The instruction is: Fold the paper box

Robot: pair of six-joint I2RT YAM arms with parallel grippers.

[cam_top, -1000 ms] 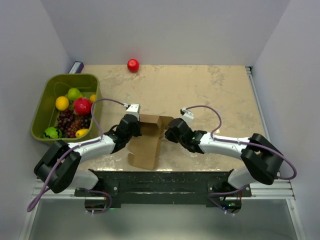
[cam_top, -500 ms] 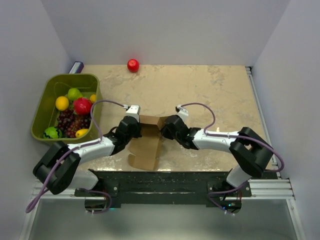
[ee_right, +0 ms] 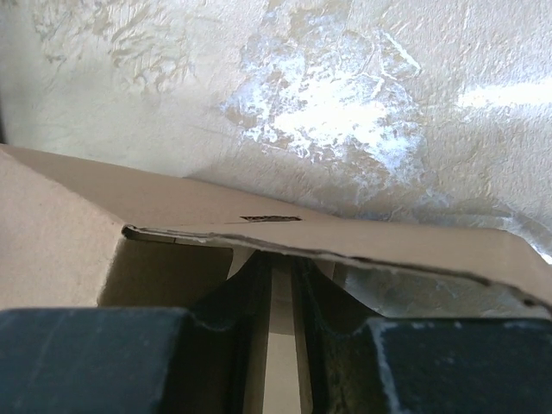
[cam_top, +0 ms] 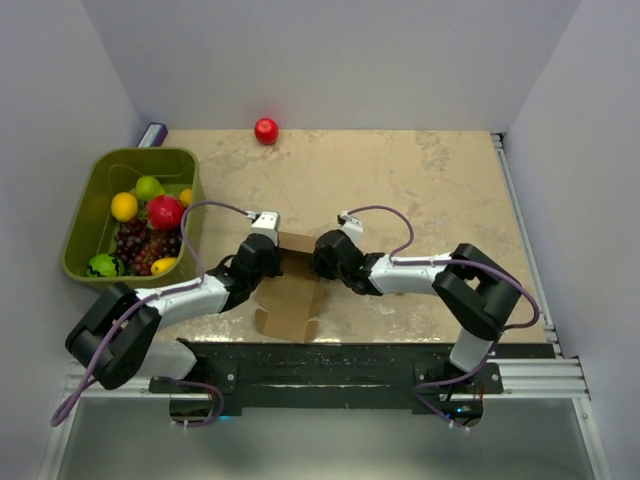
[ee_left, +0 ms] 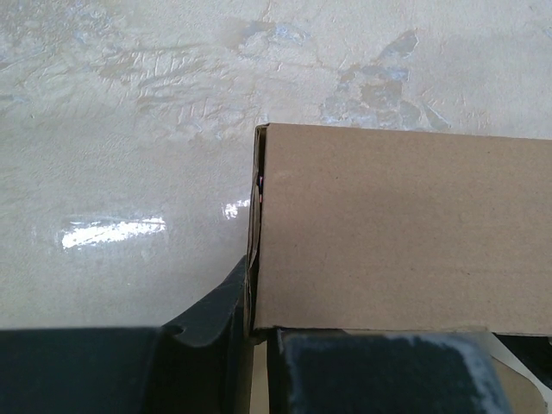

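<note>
Top view: the fingertips of the left gripper (cam_top: 278,262) and the right gripper (cam_top: 314,262) cannot be made out where the plain brown cardboard paper box (cam_top: 290,305) is met; its far end shows between the two grippers.

Left wrist view: the paper box is cropped by the right edge. The left gripper is cut off at the bottom, its near pad blurred.

Right wrist view: the right gripper's tips are hidden behind a ragged raised flap (ee_right: 345,250).

A small purple-and-white object (cam_top: 152,133) at the far left corner of the table (cam_top: 420,180) is too small to be identified.
</note>
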